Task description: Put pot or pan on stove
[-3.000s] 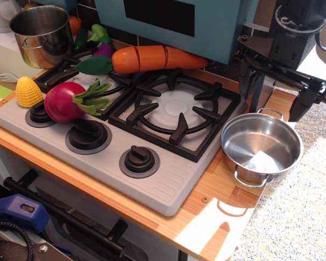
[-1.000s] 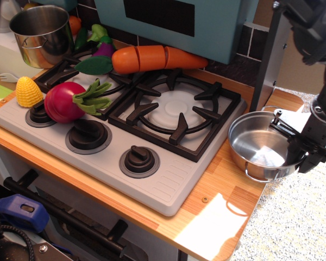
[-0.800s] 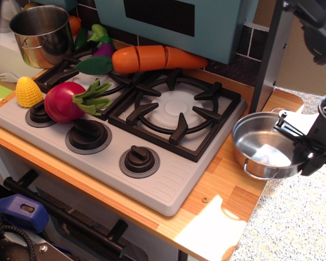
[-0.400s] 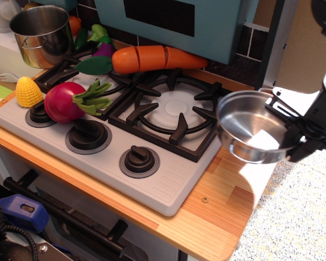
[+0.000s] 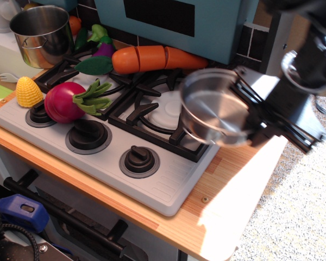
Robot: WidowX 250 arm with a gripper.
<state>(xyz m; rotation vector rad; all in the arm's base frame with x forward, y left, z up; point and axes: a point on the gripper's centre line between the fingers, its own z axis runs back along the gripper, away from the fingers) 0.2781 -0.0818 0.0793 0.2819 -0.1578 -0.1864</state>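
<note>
The shallow shiny steel pan (image 5: 214, 109) hangs in the air, tilted and blurred, over the right part of the stove's right burner. My black gripper (image 5: 250, 111) is shut on the pan's right rim and comes in from the right. The grey stove (image 5: 168, 182) has black cross-shaped grates, white burner discs and three round black knobs (image 5: 139, 160) along its front. The right burner (image 5: 157, 106) is bare apart from the pan above it.
A red radish toy (image 5: 68, 101) and a yellow corn (image 5: 28, 91) lie on the left burner area. An orange carrot (image 5: 152, 57) lies along the back. A taller steel pot (image 5: 41, 33) stands at back left. The wooden counter edge (image 5: 228, 206) is at front right.
The pan has been lifted off the wooden counter at the right and carried left and up, over the right burner. The gripper stays shut on its rim.
</note>
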